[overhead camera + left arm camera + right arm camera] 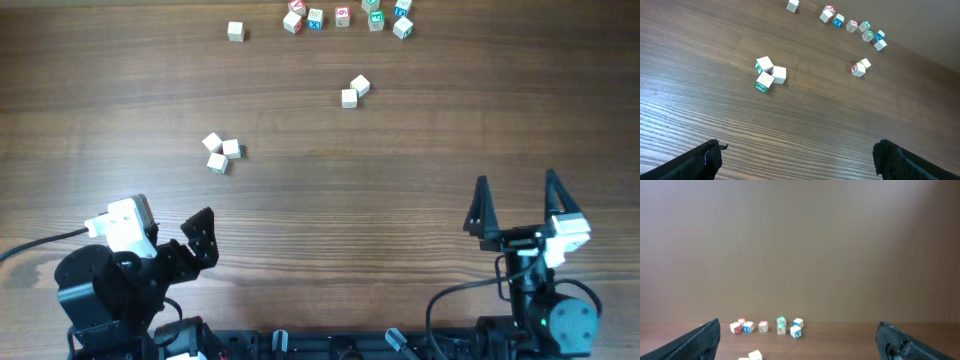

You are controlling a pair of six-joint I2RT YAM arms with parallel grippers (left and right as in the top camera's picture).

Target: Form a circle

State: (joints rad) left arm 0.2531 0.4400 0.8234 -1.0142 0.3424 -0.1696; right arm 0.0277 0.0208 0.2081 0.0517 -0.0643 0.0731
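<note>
No circle shows in any view. Three small pale wooden cubes [231, 148] lie in a tight group left of the table's middle, and the left wrist view shows that group [779, 74] with green printed faces. My left gripper [197, 238] hovers near the front left, open, well short of the group, with nothing between its fingers [800, 152]. At the front right my right gripper [516, 185] is open too and holds nothing, its dark fingers wide apart [797, 332].
A pair of cubes [349, 97] [858, 69] [755, 355] lies right of centre. A loose row of several coloured cubes [343, 16] [851, 25] [763, 326] lines the far edge. A single cube [235, 31] [792, 5] sits far left.
</note>
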